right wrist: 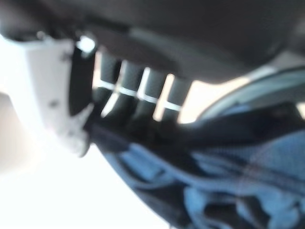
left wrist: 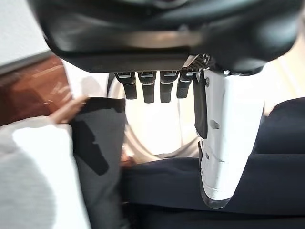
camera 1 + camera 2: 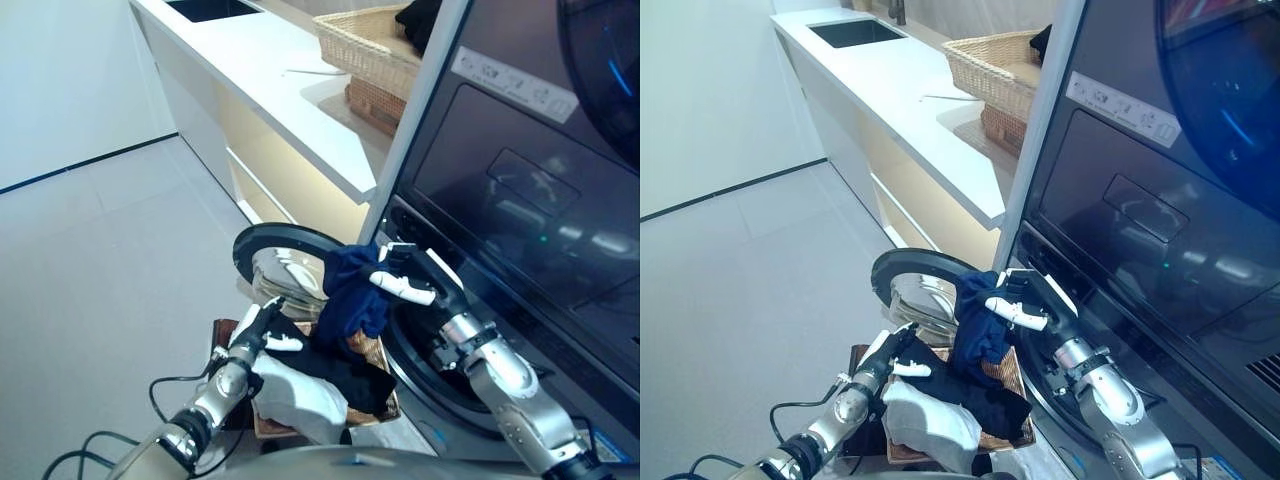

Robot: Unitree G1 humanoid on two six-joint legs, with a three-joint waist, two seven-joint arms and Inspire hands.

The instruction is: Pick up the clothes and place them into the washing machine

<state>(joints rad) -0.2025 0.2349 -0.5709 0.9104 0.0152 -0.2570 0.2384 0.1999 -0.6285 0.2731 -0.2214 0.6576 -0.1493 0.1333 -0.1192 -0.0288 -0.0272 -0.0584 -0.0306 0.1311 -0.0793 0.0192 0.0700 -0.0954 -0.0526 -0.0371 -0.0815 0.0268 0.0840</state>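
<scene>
The robot's right hand [image 3: 408, 283] pinches a dark blue garment [image 3: 352, 290] between curled fingers and white-covered thumb, holding it up at the mouth of the washing machine [image 3: 520, 200], whose round door [image 3: 275, 255] stands open at about nine o'clock from the hand. At seven o'clock from the garment, a low basket [image 3: 1002, 372] on a small table holds black and white clothes [image 3: 300, 385]. The left hand [image 3: 255, 330] hovers just over them, fingers loosely extended and gripping nothing.

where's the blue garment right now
The blue garment hangs pinched in the right hand, in front of the washing machine's open door, above the basket of remaining clothes on the small table.
</scene>
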